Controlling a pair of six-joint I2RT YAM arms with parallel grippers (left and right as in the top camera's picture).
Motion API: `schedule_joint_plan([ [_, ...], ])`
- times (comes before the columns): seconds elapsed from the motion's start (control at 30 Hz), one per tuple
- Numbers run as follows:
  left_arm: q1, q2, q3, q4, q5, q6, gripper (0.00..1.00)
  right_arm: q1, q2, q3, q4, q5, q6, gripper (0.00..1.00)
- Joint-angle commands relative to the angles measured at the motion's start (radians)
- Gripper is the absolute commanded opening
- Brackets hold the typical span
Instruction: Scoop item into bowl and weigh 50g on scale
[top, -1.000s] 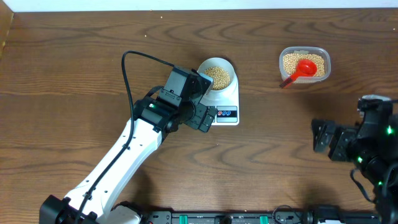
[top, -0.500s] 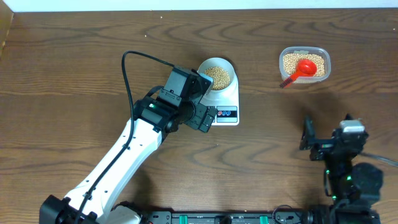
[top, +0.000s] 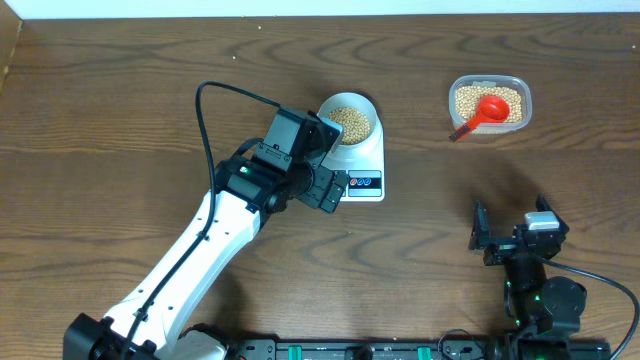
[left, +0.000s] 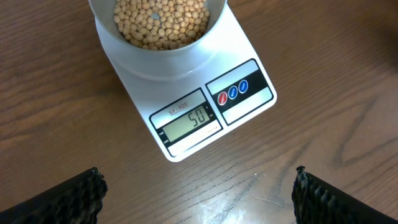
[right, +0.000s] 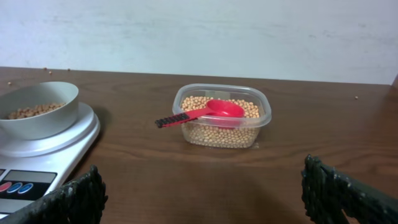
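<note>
- Beans (left: 160, 22) lie in two lots: one heap fills the single pale bowl (left: 168, 61) near the table's middle, and the other lot sits in the clear tub far to the right.
- The left gripper (left: 199, 194) hangs over the near edge of the scale, its two fingers (left: 68, 198) spread wide apart with nothing between them, touching neither bowl nor scale.
- One white scale (left: 245, 115) stands on the brown table (top: 120, 120). The bowl rests on its platform, at the end away from the display.
- The scale's one display (left: 188, 120) reads 50. Beside it are three round marks in a row, one red and two blue.
- One clear plastic tub (top: 489, 82) sits well apart from the scale, toward the table's right rear, with beans inside.
- One red scoop (right: 208, 112) lies in the tub, its cup on the beans and its handle sticking out over the rim toward the scale.
- The right gripper (right: 202, 194) is at the table's near right, well away from the tub, its two fingers (right: 65, 200) set wide and empty.
</note>
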Motion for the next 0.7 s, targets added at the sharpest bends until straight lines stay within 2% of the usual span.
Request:
schedule_joint_plan([
  [0.0, 0.005, -0.009, 0.002, 0.0, 0.005, 0.006, 0.98, -0.005, -0.011, -0.007, 0.003, -0.012, -0.014, 0.99],
  [0.67, 0.005, -0.009, 0.002, -0.021, 0.005, 0.006, 0.98, -0.004, -0.011, -0.007, 0.003, -0.012, -0.014, 0.99],
])
